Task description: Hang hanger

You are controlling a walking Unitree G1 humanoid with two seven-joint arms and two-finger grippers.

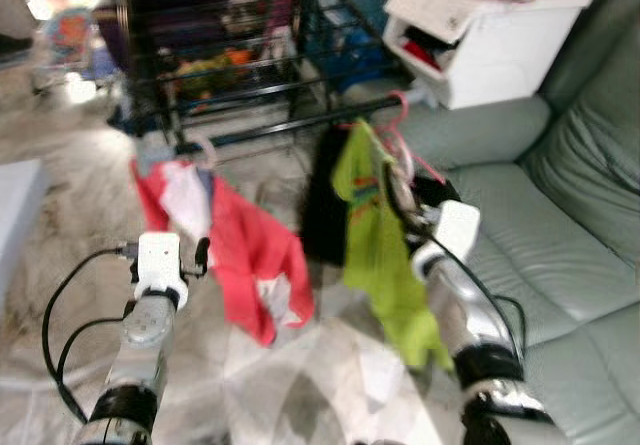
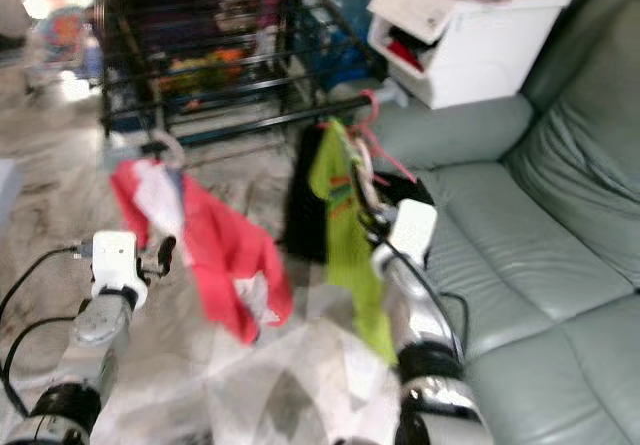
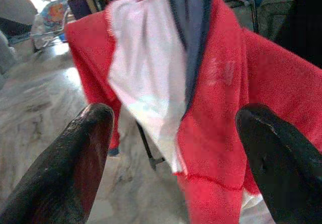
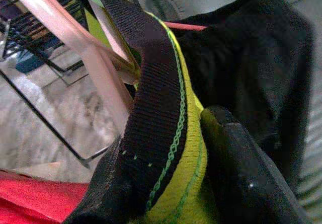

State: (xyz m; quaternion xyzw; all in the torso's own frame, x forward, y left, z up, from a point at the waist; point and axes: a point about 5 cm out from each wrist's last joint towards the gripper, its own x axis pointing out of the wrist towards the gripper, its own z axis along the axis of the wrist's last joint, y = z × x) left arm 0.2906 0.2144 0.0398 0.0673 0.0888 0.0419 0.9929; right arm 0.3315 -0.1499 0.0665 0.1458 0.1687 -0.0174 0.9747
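Note:
A lime-green shirt (image 1: 375, 235) with a black collar band (image 4: 156, 108) hangs on a pale pink hanger (image 4: 95, 58). The hanger's hook (image 1: 400, 115) sits at the black rail (image 1: 290, 125) of a drying rack. My right gripper (image 1: 405, 210) is shut on the shirt's collar over the hanger, just below the rail. A black garment (image 1: 322, 200) hangs behind the green one. Further left a red and white garment (image 1: 240, 250) hangs from the same rail. My left gripper (image 3: 176, 148) is open and faces the red garment without touching it.
A grey-green sofa (image 1: 560, 215) runs along the right, with a white box (image 1: 490, 35) on its arm. The black wire rack (image 1: 220, 55) stands behind, holding coloured items. A white low edge (image 1: 15, 205) is at the far left. Marble floor (image 1: 330, 385) lies below.

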